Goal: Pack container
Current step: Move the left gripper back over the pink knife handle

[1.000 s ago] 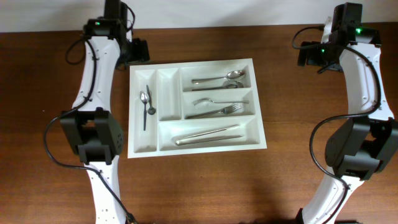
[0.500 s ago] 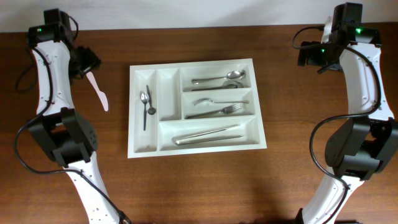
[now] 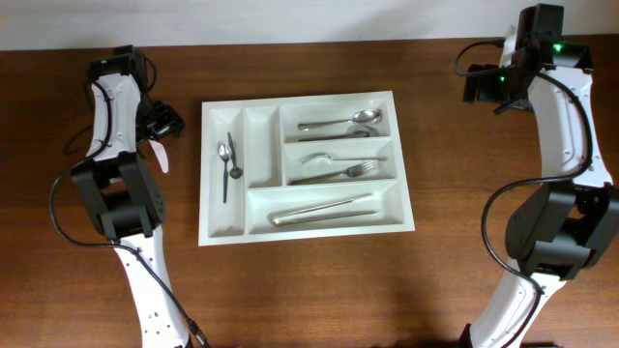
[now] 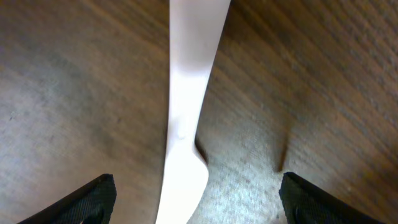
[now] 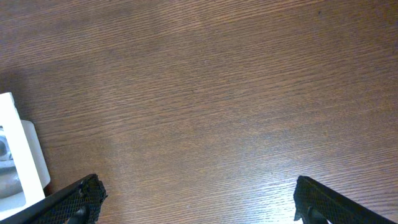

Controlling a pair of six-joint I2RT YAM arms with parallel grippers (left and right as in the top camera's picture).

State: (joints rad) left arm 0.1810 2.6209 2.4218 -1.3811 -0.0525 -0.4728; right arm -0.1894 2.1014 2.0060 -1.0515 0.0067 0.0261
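The container (image 3: 221, 228) is a large white five-compartment tray in the middle of the table. It holds a small spoon (image 3: 223, 155) in the left narrow slot, spoons (image 3: 338, 122), forks (image 3: 334, 174) and knives (image 3: 319, 211) in the long slots. A white plastic utensil (image 3: 159, 157) lies on the table left of the tray. My left gripper (image 3: 164, 126) is open just above it. In the left wrist view the utensil (image 4: 186, 93) runs between my left gripper's (image 4: 199, 205) spread fingers, untouched. My right gripper (image 3: 481, 87) is open and empty, right of the tray.
The second narrow slot (image 3: 259, 145) of the tray holds nothing. The tray's corner (image 5: 18, 155) shows at the left edge of the right wrist view. Bare wooden table (image 5: 217, 93) lies under the right gripper. The table's far edge runs behind both arms.
My left arm swung from the tray's top-left corner out to the far left, then back over the white utensil. The right arm has not moved.
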